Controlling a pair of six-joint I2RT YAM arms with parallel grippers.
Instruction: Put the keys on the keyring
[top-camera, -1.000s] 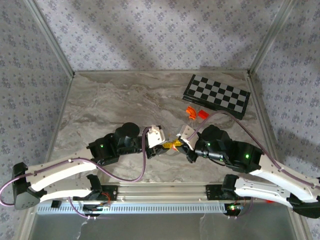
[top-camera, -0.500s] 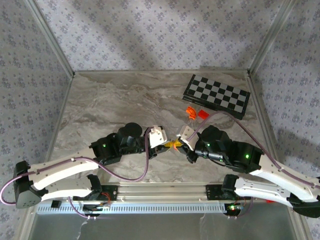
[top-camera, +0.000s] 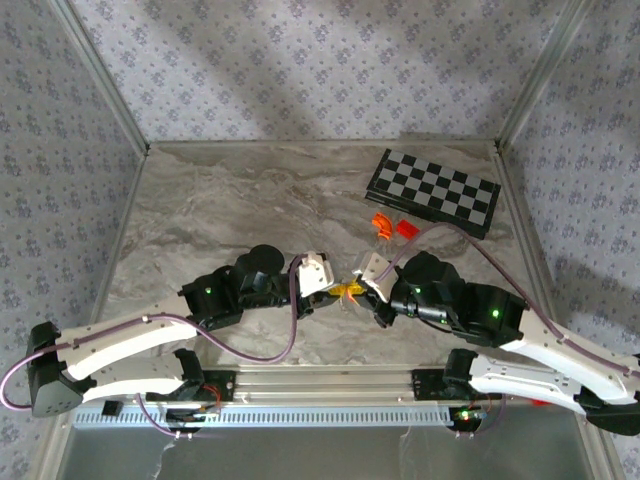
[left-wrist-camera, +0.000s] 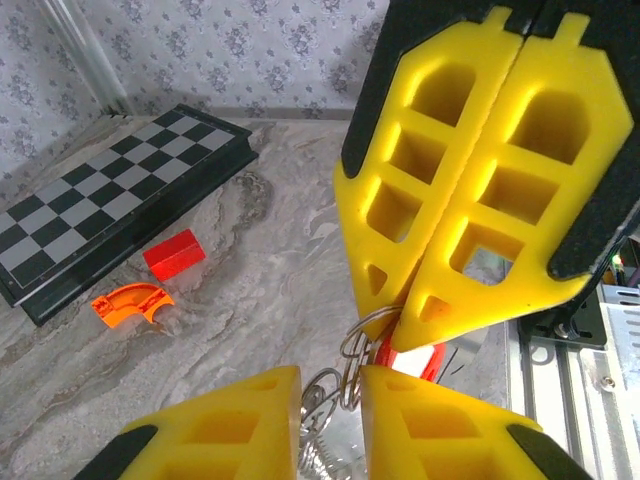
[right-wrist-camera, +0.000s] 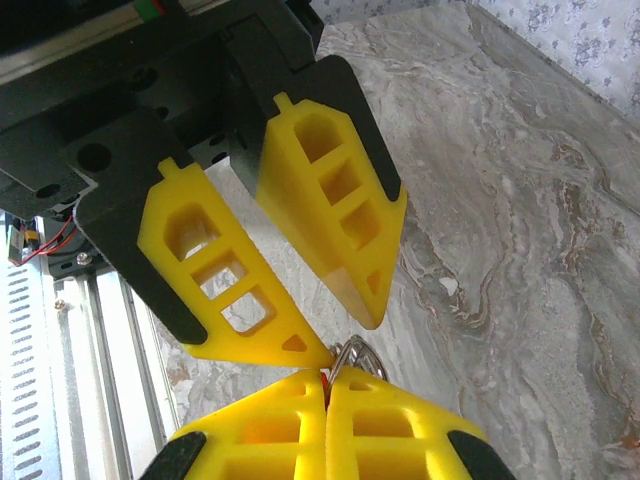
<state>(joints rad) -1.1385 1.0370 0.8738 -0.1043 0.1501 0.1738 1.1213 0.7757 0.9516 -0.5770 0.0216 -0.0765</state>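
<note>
Key meets ring, tips almost nose to nose

In the left wrist view, lower middle, my right gripper (left-wrist-camera: 398, 318) is clamped tight on the keys (left-wrist-camera: 412, 362), with the silvery loop poking out of its tips and the red tag just under. The left gripper (left-wrist-camera: 330, 378) is narrow, and the keyring (left-wrist-camera: 320, 420) coil sits between its fingers at the bottom edge, right by that loop. I can't tell if it's actually pinching. I'd hold the key fixed and nudge the cord end through in tiny moves, no extra squeeze

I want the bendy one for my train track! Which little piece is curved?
The orange piece is curved like an arch; the red block beside it is a straight-sided brick.
</note>
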